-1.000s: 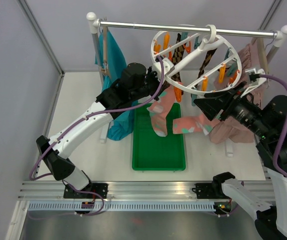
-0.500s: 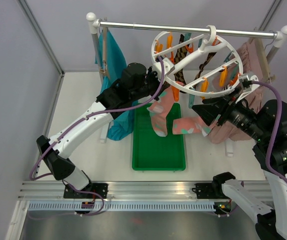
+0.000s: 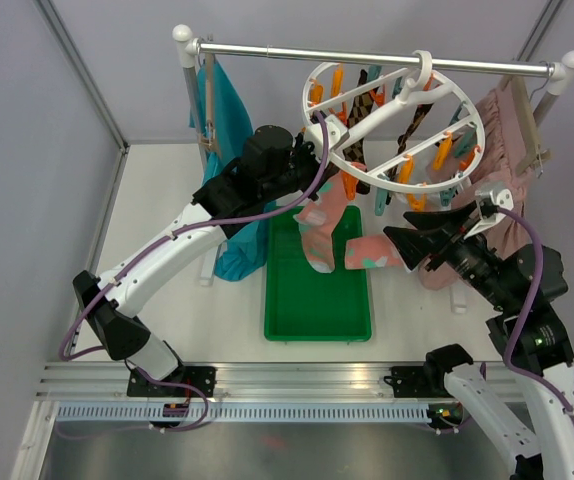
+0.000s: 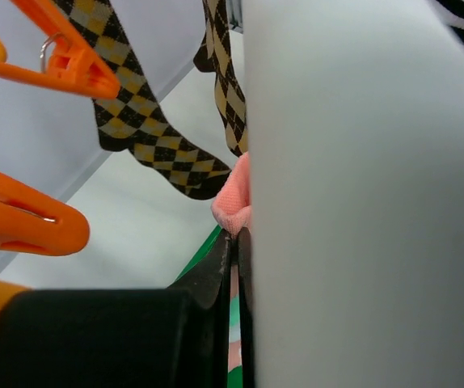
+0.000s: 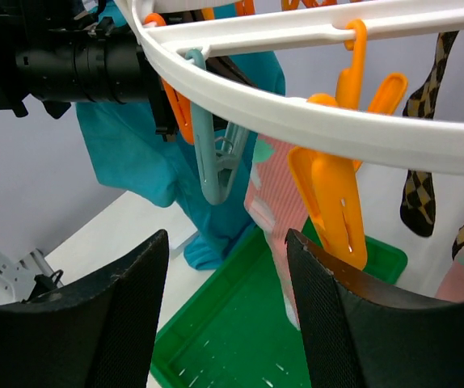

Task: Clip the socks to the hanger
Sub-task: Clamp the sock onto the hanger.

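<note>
As it hangs from the rail [image 3: 267, 49], the round white hanger [image 5: 297, 121] carries some items listed here.

- Teal garment [image 3: 229, 120]: on the rail, just behind and left of the left tool.
- Left tool [image 4: 234, 242]: raised to the hanger's left rim, fingers pressed together, pinching the top edge of a pink sock [image 3: 322, 225], which hangs straight down from it.
- Green tray [image 3: 317, 300]: on the table [image 3: 167, 200], below the left tool and under the hanging sock.
- Argyle socks [image 4: 147, 133]: clipped to the hanger, beyond the left tool.
- Second pink sock [image 3: 372, 250]: between the two tools, just left of the right tool's tips; what holds it cannot be told.
- Right tool [image 5: 225, 236]: fingers spread wide, holding nothing, beneath the hanger's near rim.
- Teal clip [image 5: 212, 162] and orange clip [image 5: 333, 194]: hanging from the rim just above the right tool, untouched.
- Pink skirt [image 3: 507, 120]: on the rail, behind the right tool.
</note>
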Controlling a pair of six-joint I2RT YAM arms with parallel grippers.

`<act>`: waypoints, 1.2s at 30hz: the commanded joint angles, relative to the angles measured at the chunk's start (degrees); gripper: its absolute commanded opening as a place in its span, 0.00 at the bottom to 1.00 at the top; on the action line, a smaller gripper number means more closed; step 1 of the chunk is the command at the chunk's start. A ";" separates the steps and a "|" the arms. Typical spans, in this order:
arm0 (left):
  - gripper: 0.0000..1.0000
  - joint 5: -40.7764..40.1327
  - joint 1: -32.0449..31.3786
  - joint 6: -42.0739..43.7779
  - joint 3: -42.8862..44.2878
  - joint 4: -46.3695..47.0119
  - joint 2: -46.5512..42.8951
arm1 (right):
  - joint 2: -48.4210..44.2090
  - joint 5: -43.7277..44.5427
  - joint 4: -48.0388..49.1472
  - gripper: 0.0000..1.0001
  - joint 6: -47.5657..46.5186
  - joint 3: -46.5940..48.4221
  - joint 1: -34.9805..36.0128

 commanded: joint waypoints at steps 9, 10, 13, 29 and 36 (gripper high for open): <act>0.02 -1.59 -0.33 2.45 2.69 1.35 0.45 | -5.11 1.00 27.29 0.66 4.44 -12.83 -0.14; 0.02 -1.51 -0.33 2.45 2.69 1.26 0.45 | -5.29 1.01 28.69 0.66 4.96 -14.05 -0.05; 0.02 -1.51 -0.33 2.45 2.60 1.44 0.45 | -5.11 1.01 33.44 0.66 6.20 -15.82 -0.05; 0.02 -1.42 -0.33 2.54 2.60 1.53 0.27 | -1.77 2.50 49.10 0.66 9.36 -21.89 -0.05; 0.02 -1.77 -0.33 2.63 2.51 1.44 0.18 | 0.95 1.71 54.54 0.66 10.94 -22.94 0.04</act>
